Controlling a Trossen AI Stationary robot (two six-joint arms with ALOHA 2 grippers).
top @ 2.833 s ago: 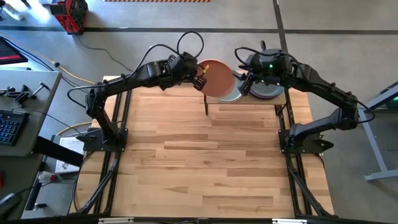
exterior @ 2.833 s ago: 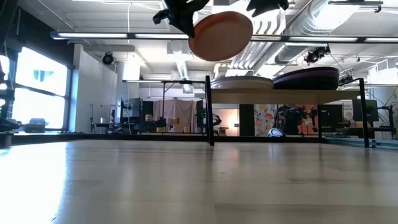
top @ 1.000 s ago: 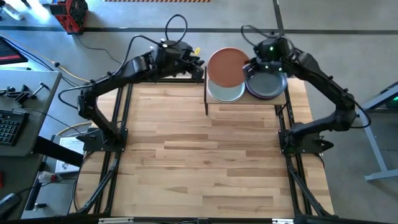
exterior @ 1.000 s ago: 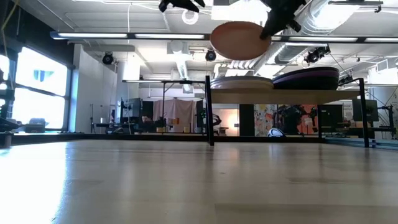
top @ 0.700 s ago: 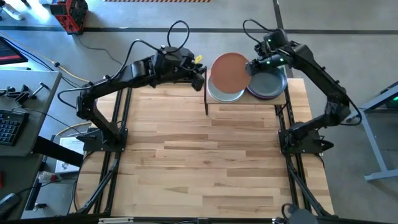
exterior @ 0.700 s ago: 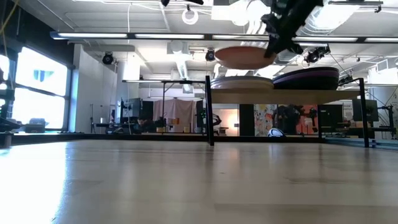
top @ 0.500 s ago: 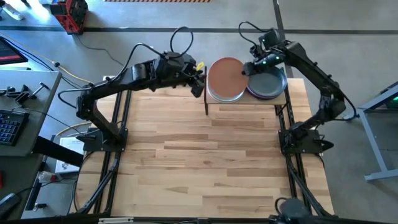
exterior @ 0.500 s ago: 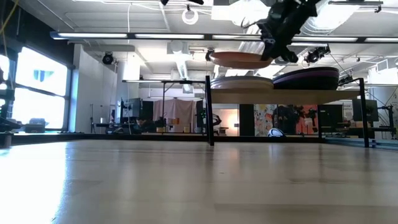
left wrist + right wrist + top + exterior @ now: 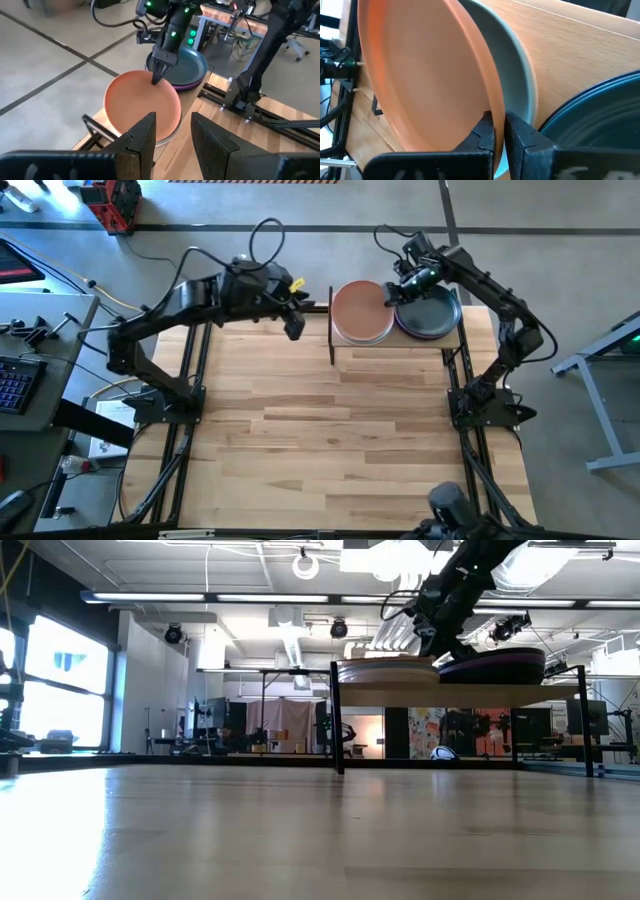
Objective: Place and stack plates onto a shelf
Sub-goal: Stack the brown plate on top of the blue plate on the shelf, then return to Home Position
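The terracotta plate point(image 9: 358, 310) lies about level on the left stack of pale plates point(image 9: 385, 671) on the shelf point(image 9: 470, 692), at the table's far edge. My right gripper point(image 9: 390, 295) is shut on the plate's rim, on the side next to the right stack. That stack has a dark green plate point(image 9: 432, 310) on top of a purple one point(image 9: 495, 664). My left gripper point(image 9: 293, 323) hangs open and holds nothing, left of the shelf over the tabletop. In the left wrist view its fingers frame the terracotta plate point(image 9: 142, 102). My right gripper pinches the terracotta plate's rim point(image 9: 495, 107) between its two fingers, on the side nearest the dark green plate. One finger is over the plate's upper face and the other is under the rim. The fingers slant down from the far right. The plate lies on the sage green plate point(image 9: 520, 75).
The shelf's black posts point(image 9: 337, 720) stand at its corners. The bare wooden tabletop point(image 9: 320, 430) stretches from the shelf to the near edge. The room behind holds tables and equipment.
My right gripper has come down and rolled its wrist. This brought the terracotta plate from a tilt above the left stack to level on top of it. My left gripper, now open, has drawn away from the shelf toward the table's left and near edges.
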